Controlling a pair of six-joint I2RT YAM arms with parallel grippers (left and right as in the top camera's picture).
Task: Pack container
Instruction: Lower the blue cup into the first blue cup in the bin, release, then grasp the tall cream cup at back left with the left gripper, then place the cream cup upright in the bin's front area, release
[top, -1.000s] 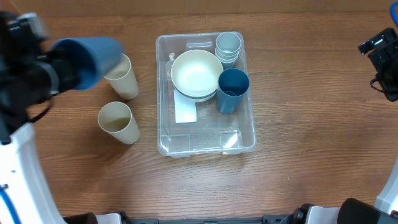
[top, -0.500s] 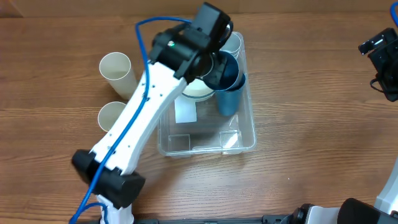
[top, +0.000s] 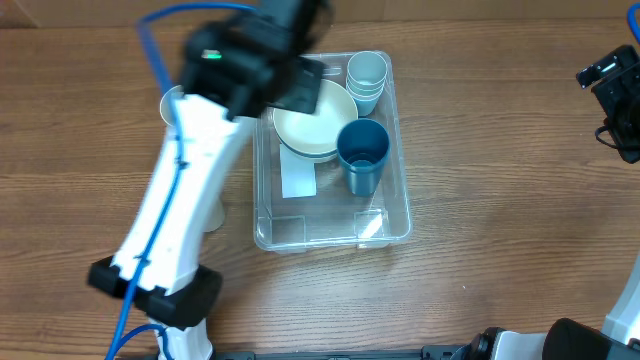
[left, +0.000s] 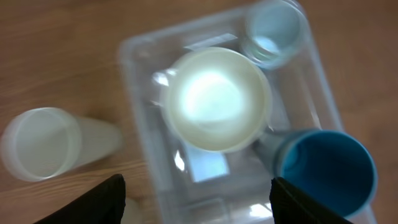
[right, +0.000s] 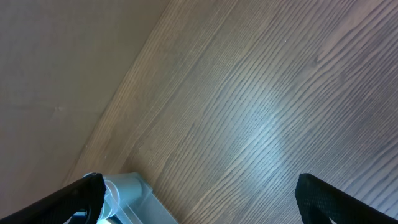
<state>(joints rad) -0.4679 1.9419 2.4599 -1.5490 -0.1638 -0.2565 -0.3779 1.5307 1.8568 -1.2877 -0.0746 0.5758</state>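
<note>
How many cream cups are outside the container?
2: far cream cup left of the container; near cream cup mostly hidden under the left arm.

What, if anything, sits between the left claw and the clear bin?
Nothing visible does. The left gripper hangs open above the container with only air between them; the cream bowl and blue cup sit inside it.

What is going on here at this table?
A robot is packing tableware into the clear container. It already holds a cream bowl, a stack of pale blue cups and a dark blue cup. The left hand hovers open and empty above it. A cream cup stands on the table beside it. The right hand is open, off to the side.
</note>
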